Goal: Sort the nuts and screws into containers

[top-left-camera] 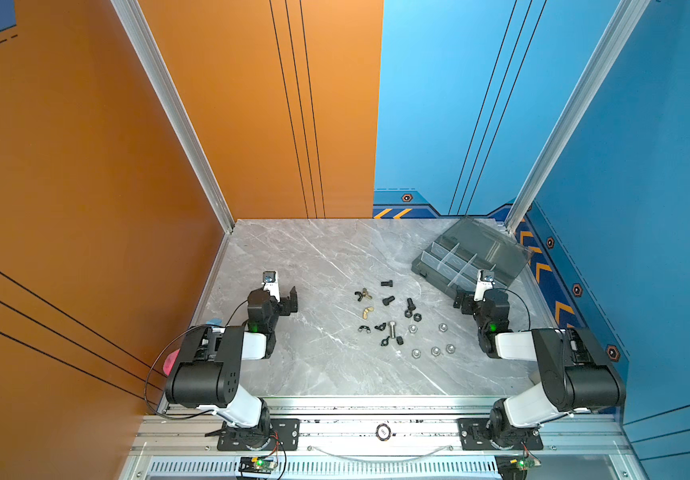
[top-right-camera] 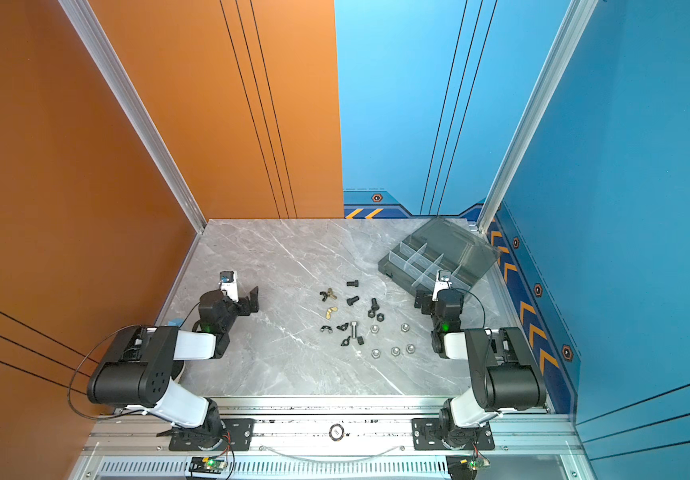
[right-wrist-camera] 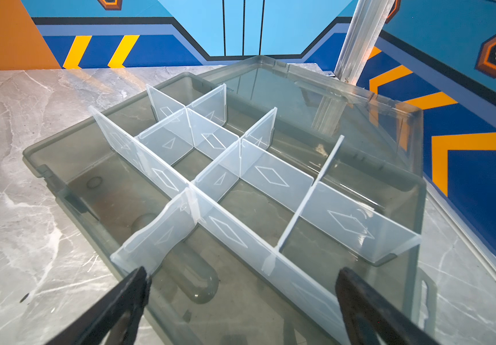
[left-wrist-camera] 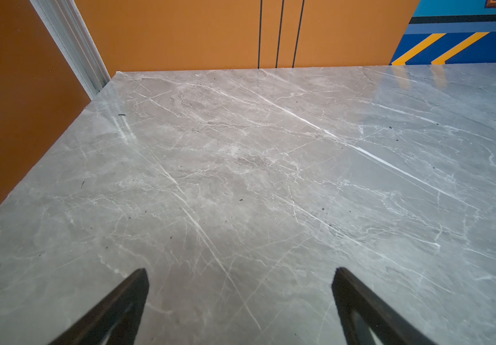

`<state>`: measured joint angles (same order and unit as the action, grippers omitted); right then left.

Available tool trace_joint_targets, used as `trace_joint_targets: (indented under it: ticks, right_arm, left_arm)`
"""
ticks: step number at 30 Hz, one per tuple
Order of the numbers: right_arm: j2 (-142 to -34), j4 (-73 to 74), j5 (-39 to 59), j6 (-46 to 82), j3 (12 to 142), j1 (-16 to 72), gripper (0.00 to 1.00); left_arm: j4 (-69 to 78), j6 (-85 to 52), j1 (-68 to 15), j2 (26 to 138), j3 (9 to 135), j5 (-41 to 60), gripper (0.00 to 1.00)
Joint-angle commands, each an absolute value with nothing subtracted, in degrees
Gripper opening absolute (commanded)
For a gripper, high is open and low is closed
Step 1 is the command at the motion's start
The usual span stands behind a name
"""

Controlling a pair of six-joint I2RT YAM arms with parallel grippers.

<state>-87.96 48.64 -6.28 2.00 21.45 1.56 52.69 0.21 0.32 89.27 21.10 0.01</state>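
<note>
right gripper (right-wrist-camera: 242, 273), jaws spread and empty, at the near edge of the open box (right-wrist-camera: 49, 149), far right. left gripper (left-wrist-camera: 240, 273) spread over bare table (left-wrist-camera: 240, 149). screws (top-left-camera: 388, 300) and nuts (top-left-camera: 436, 351) lie loose mid-table; box empty. advise picking an outlying piece first, from straight above.

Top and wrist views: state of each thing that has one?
Smoky-grey translucent plastic organiser box, compartments empty.
Hinged tinted lid, open.
Left gripper, open, empty.
Right gripper, open, empty, at the box.
Black and silver screws, loose on grey marble table.
Silver, black and brass nuts, loose, unsorted.
</note>
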Motion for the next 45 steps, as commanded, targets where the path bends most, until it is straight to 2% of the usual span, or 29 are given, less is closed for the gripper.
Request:
trace_joint_targets:
  ticks: [1, 21, 26, 30, 33, 39, 45]
  right_arm:
    - [-87.8, 48.9, -6.9, 2.9, 22.2, 1.6, 1.0]
    - [-87.3, 48.0, -7.7, 3.4, 22.4, 1.5, 1.0]
    - [-85.4, 46.6, -7.2, 3.3, 22.5, 1.5, 0.98]
    - [-81.9, 39.1, -7.2, 3.3, 24.8, 1.5, 0.98]
    - [-78.3, 31.3, -5.5, 3.7, 27.2, 1.5, 0.98]
    - [-72.1, 12.4, 2.3, 6.5, 35.8, 1.9, 0.98]
    - [-73.9, -8.8, 12.7, 8.6, 50.4, 4.4, 1.0]
  left_arm:
    - [52.2, 0.7, 0.0, 89.5, 21.9, -1.4, 0.98]
    - [52.2, 0.8, -0.4, 89.3, 21.8, -2.2, 0.98]
    - [50.7, 0.9, -0.5, 85.1, 20.9, -2.3, 0.98]
    - [47.8, 1.4, -0.9, 82.0, 21.0, -2.4, 0.98]
    - [40.3, 2.1, -1.6, 78.3, 23.4, -2.7, 0.98]
    - [22.8, -2.9, -3.0, 72.6, 31.5, 0.0, 0.98]
    - [9.4, -11.7, -5.0, 74.1, 39.3, 6.4, 0.98]
